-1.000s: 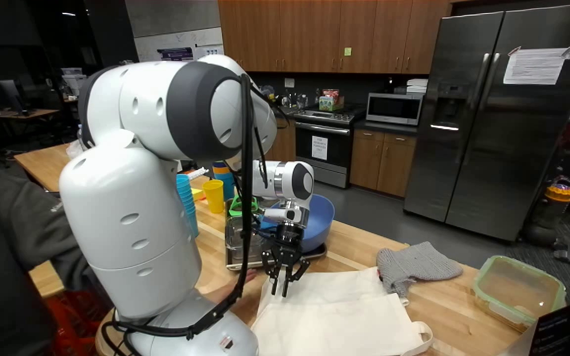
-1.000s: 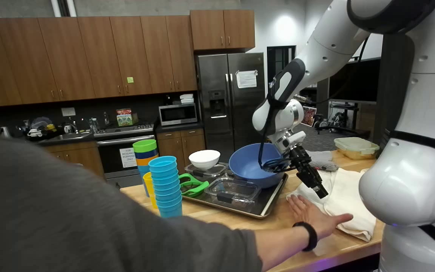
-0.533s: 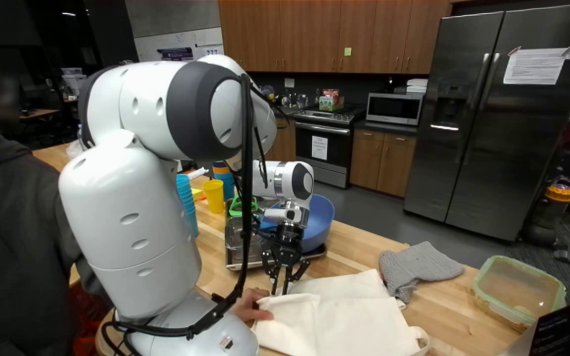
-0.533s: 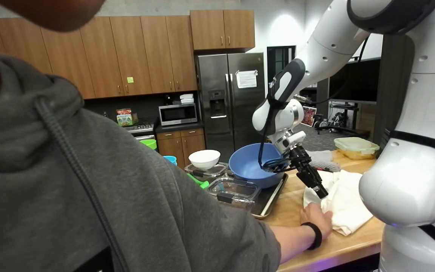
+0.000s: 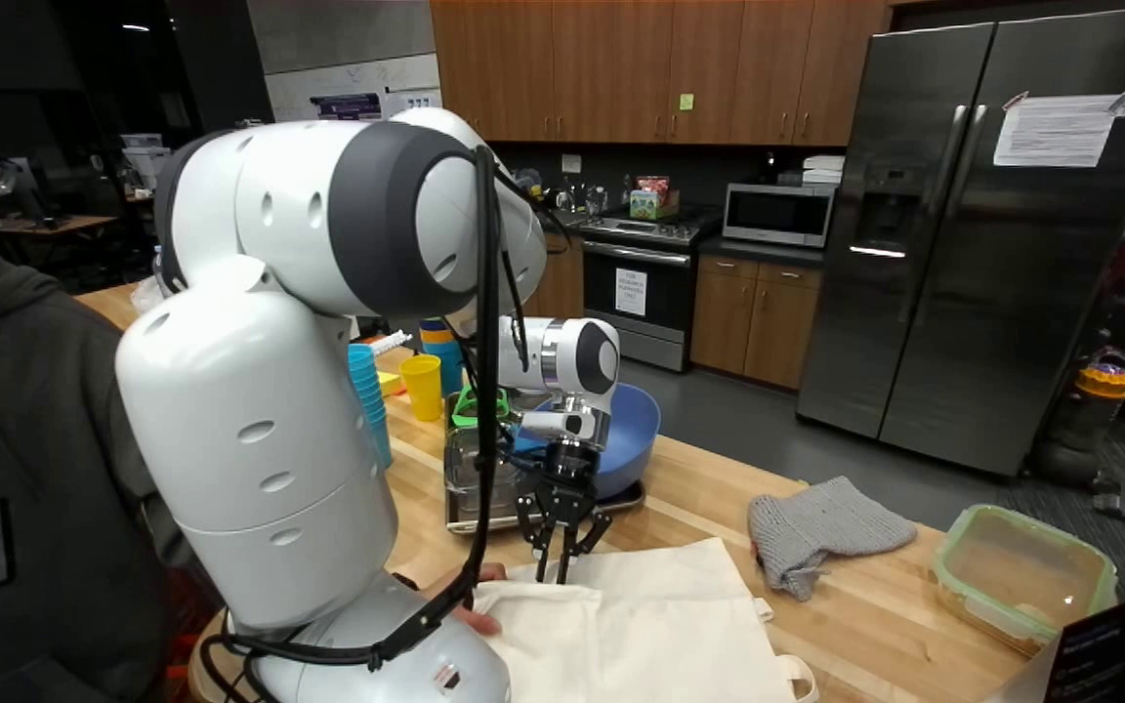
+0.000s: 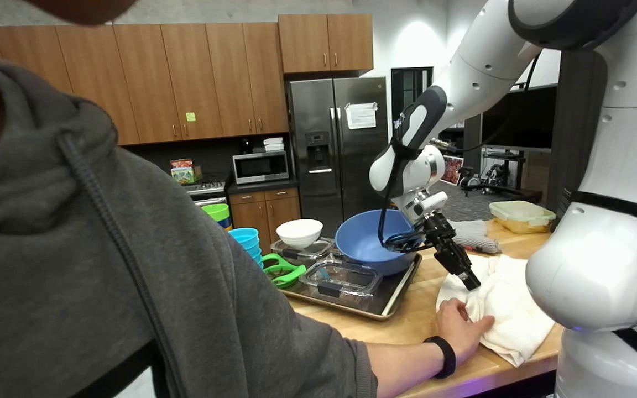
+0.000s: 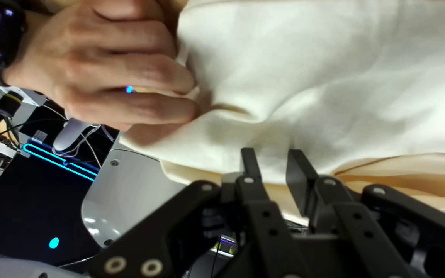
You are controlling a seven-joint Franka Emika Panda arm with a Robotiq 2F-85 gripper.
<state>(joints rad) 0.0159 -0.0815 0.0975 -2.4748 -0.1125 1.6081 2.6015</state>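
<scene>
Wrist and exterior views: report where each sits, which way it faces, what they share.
In an exterior view: behind the arm, facing the stove; pincer and part of the person show.
In an exterior view: beside the person, facing the fridge; sleeve, hand and arm show.
Wrist view: behind the pincer, looking past its fingers at the cloth; hand shows.
Shared: fridge and arm in both exterior views; cloth in all.

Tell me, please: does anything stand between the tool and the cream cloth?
In the wrist view, nothing visible stands between the tool and the cream cloth. A person's hand holds the cloth's edge, but lies to that picture's left, not in between.
</scene>
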